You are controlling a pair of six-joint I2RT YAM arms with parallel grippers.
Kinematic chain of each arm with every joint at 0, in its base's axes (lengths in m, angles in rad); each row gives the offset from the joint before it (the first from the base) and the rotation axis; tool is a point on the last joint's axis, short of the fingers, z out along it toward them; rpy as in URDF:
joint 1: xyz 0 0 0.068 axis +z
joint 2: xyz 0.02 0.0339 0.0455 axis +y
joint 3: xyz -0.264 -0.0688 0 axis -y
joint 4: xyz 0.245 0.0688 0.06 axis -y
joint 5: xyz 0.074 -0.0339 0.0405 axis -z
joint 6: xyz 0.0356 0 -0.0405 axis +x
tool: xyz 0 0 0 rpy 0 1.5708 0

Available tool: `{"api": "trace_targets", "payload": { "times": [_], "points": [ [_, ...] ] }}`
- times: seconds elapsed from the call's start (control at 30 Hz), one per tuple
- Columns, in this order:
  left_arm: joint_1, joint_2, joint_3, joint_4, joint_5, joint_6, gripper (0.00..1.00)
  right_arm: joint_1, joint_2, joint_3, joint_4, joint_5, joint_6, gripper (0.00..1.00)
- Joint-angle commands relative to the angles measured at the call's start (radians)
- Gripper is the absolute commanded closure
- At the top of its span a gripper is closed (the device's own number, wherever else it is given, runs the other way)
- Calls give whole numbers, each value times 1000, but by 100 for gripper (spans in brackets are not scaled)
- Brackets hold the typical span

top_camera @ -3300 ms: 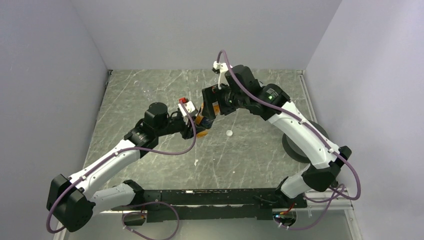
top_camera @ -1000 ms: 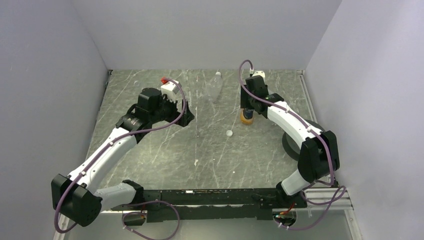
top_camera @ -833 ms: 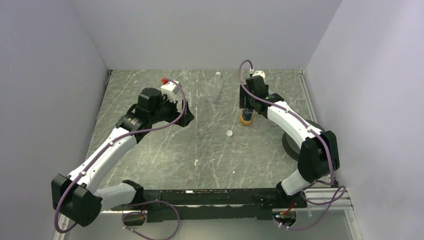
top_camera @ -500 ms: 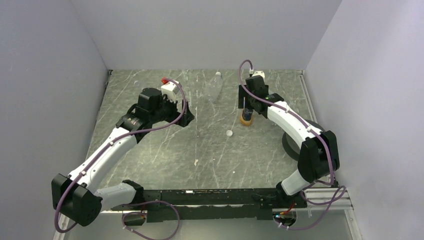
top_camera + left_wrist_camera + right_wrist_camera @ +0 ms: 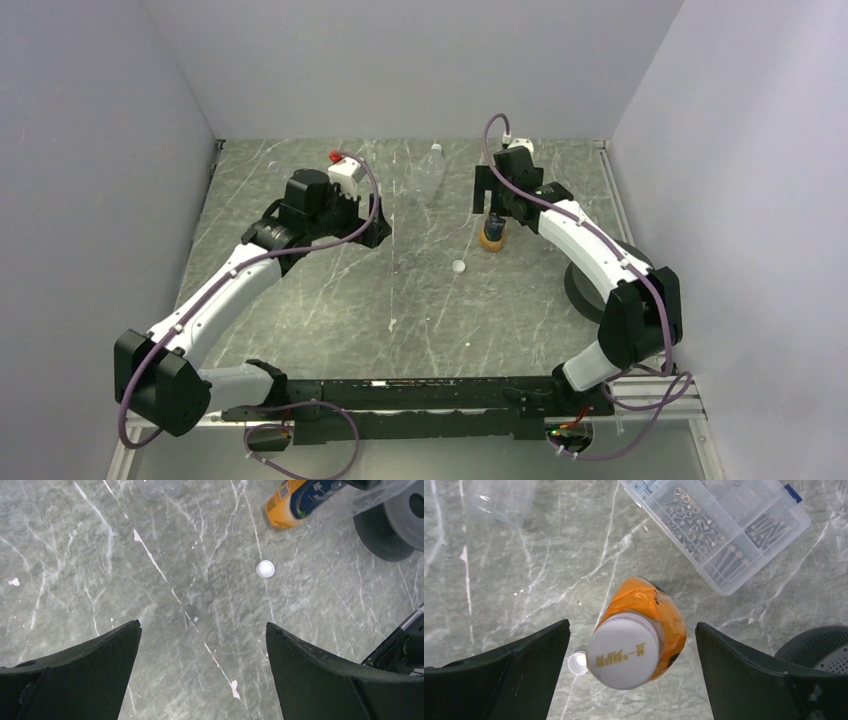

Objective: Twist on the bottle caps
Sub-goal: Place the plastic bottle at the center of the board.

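Note:
The orange bottle stands upright on the table with a white cap on its neck. My right gripper hangs open just above it, and in the right wrist view its fingers stand apart on either side of the cap, touching nothing. A loose white cap lies on the table a little to the left of the bottle; the left wrist view shows that cap too. A clear bottle stands at the back centre. My left gripper is open and empty over bare table.
A clear compartment box of screws lies behind the orange bottle. A large black disc sits at the right, partly under the right arm. Grey walls close off the back and both sides.
My right gripper has opened from around the orange bottle's cap and is lower than before. The left arm has shifted a little to the right and back, its gripper now fully open.

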Motion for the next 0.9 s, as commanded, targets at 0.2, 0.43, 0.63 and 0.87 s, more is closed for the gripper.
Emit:
{"api": "trace_targets", "payload": {
  "times": [0.2,0.43,0.63,0.87],
  "points": [
    [2,230,186,74,-118,23,1,-4,-103,153,-109,-6,34,0],
    [4,557,441,62,-166,109,0,-4,-163,217,-200,13,49,0],
    [7,883,688,46,-123,165,1,-4,-254,304,-297,25,49,0],
    [8,1145,969,5,-95,160,0,-4,-331,340,-351,1,53,0]
  ]
}}
